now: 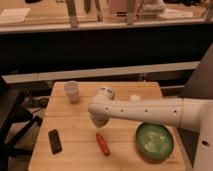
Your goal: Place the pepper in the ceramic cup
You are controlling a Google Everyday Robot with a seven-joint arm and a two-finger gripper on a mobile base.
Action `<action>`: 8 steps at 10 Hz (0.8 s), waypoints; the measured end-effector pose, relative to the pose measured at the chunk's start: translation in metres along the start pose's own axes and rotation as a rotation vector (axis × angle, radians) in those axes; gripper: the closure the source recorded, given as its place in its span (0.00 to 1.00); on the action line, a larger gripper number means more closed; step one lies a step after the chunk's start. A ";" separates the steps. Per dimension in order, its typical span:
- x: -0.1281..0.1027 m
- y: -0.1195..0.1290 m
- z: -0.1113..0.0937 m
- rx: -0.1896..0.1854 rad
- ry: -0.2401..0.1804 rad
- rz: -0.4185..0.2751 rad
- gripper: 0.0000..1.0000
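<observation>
The red-orange pepper (103, 143) lies on the wooden table (75, 120) near the front middle. The pale ceramic cup (72, 91) stands upright at the table's back left. My white arm reaches in from the right across the table. Its gripper (98, 121) hangs at the arm's end, above and just behind the pepper, to the right of the cup. The arm's own body hides the fingers.
A green round bowl (155, 141) sits at the front right. A black phone-like object (55, 141) lies at the front left. A white block (134, 98) shows partly behind the arm at the back right. A dark chair (12, 120) stands left of the table.
</observation>
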 end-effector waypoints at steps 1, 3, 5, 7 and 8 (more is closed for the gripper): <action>-0.002 0.008 -0.001 -0.003 -0.001 -0.023 0.66; -0.011 0.018 0.000 -0.007 -0.005 -0.076 0.48; -0.020 0.029 0.003 -0.004 -0.010 -0.138 0.27; -0.034 0.038 0.007 -0.001 -0.021 -0.243 0.20; -0.042 0.043 0.010 -0.006 -0.028 -0.309 0.20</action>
